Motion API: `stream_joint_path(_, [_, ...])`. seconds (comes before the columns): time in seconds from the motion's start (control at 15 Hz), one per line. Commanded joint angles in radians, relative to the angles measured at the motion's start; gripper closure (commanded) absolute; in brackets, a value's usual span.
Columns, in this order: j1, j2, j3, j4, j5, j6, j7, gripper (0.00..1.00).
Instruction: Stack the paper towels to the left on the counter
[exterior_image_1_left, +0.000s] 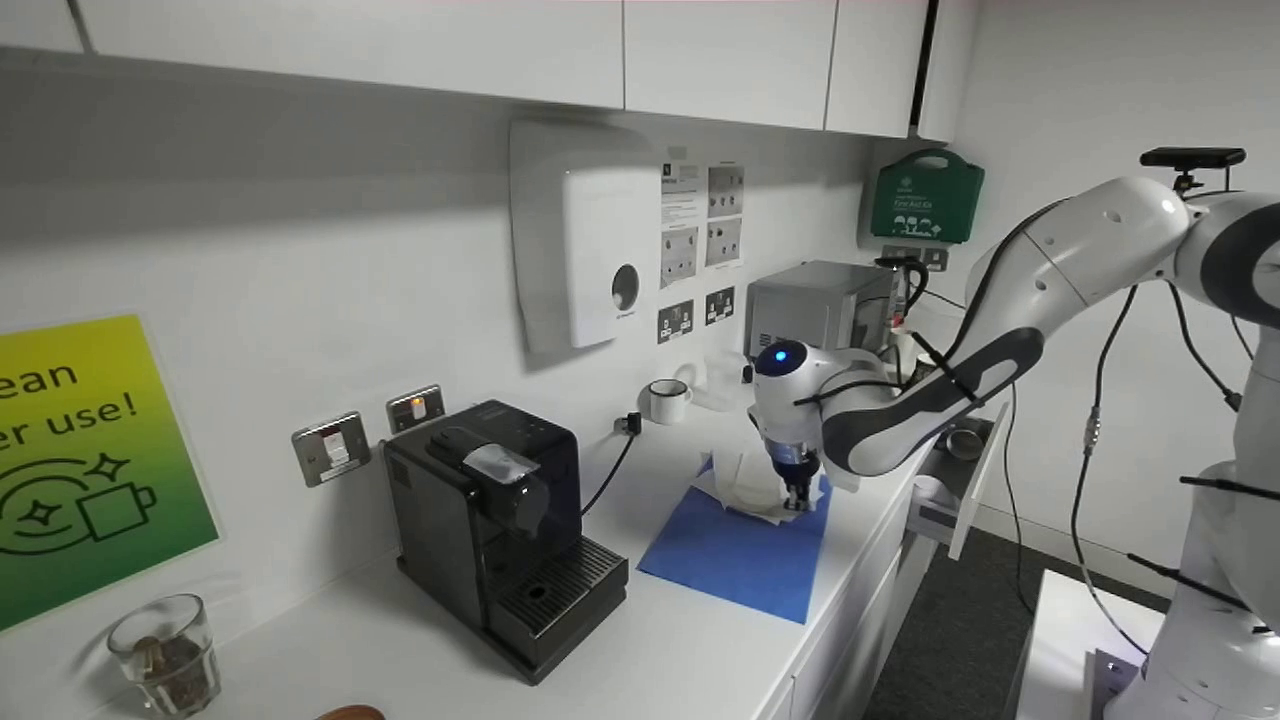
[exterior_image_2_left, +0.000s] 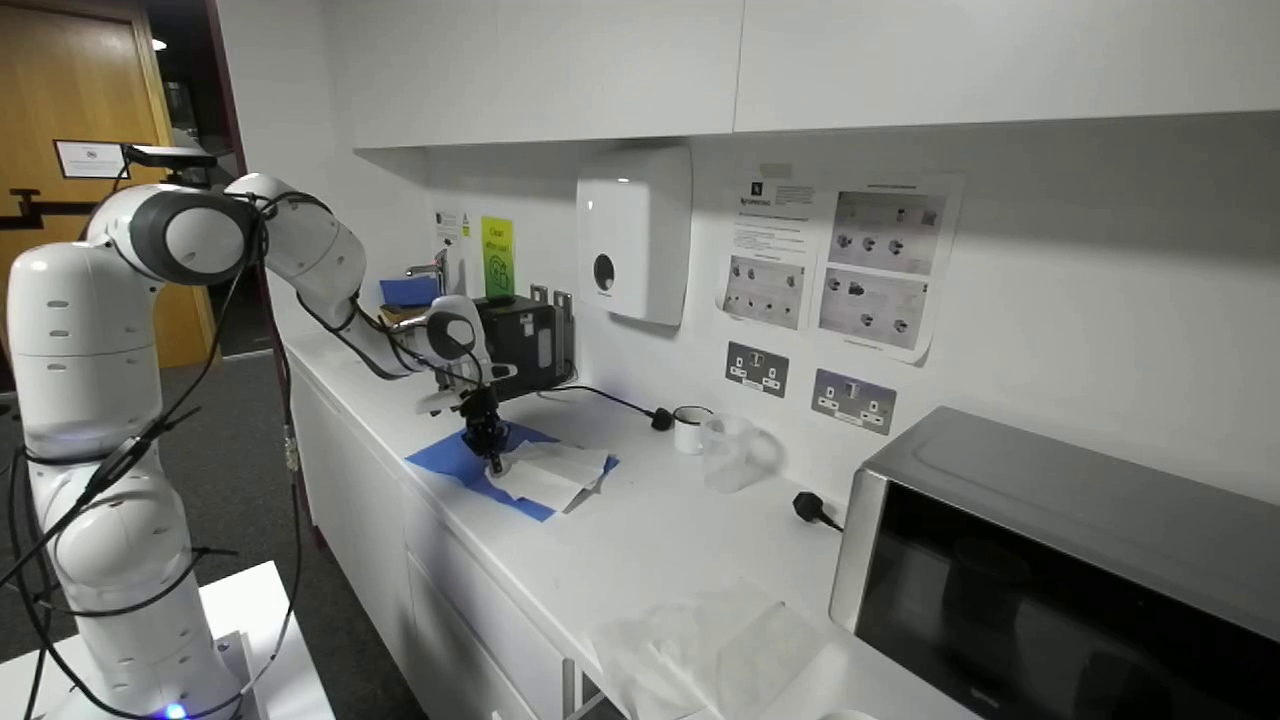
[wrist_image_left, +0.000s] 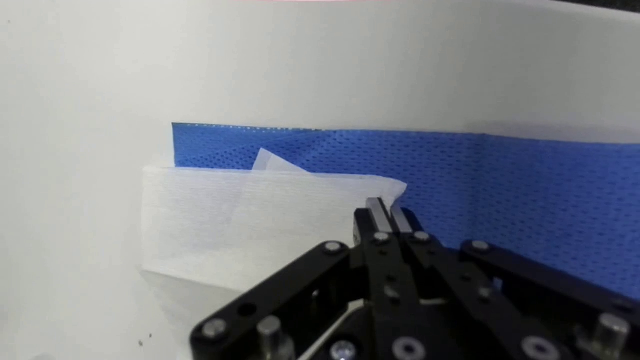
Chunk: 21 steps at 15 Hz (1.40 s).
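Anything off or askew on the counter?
Yes: the white paper towels lie askew on the blue paper towel, overhanging its edge, with a lower sheet poking out. One corner looks bunched where the fingers pinch it. Also, tiny dark specks on the counter, and a drawer standing open.

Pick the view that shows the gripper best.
Wrist view: the gripper shows close up, jaws together on a creased corner of a white paper towel. Both exterior views show it small, pointing down at that towel's edge over the blue paper towel; the grip itself is too small to make out.
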Motion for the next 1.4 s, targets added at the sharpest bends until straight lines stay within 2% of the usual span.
stream_joint_path(0.0, [0.009,-0.093,0.013,-0.027,-0.031,-0.039,0.03,1.0])
stream_joint_path(0.67, [0.051,-0.166,0.128,-0.001,-0.017,-0.18,0.067,1.0])
stream_joint_path(1.33, [0.118,-0.138,0.225,0.036,0.025,-0.205,0.214,1.0])
